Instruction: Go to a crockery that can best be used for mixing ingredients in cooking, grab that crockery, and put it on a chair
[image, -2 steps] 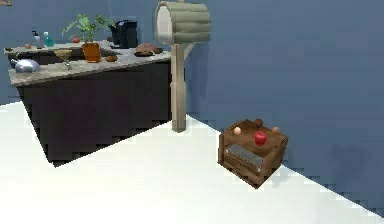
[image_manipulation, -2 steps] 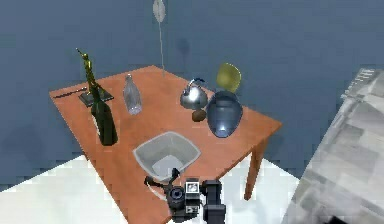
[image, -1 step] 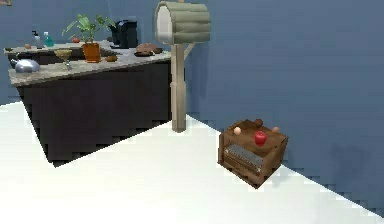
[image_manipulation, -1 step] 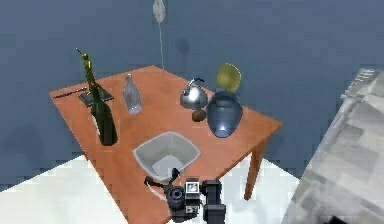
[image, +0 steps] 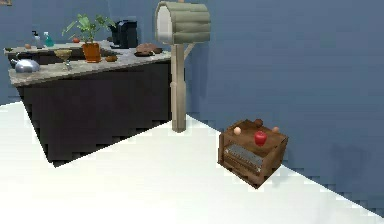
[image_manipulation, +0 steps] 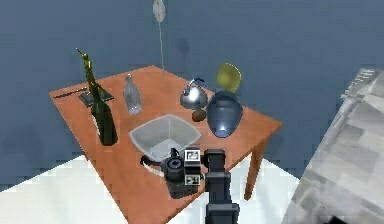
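In the arm side view our arm (image_manipulation: 221, 200) ends at the gripper (image_manipulation: 173, 162), close by the near rim of the pale grey bowl (image_manipulation: 163, 133) on the orange table (image_manipulation: 255, 132). We cannot tell the fingers' state, or whether they hold anything. Farther back on the table stand a dark bottle (image_manipulation: 105, 125), a clear bottle (image_manipulation: 132, 95) and a kettle (image_manipulation: 195, 96). In the forward view a dark counter (image: 90, 110) stands against the blue wall.

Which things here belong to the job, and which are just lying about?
For the job: bowl, end effector.
Lying about: kettle, dark bottle, clear bottle, blue vessel, plant, apple.
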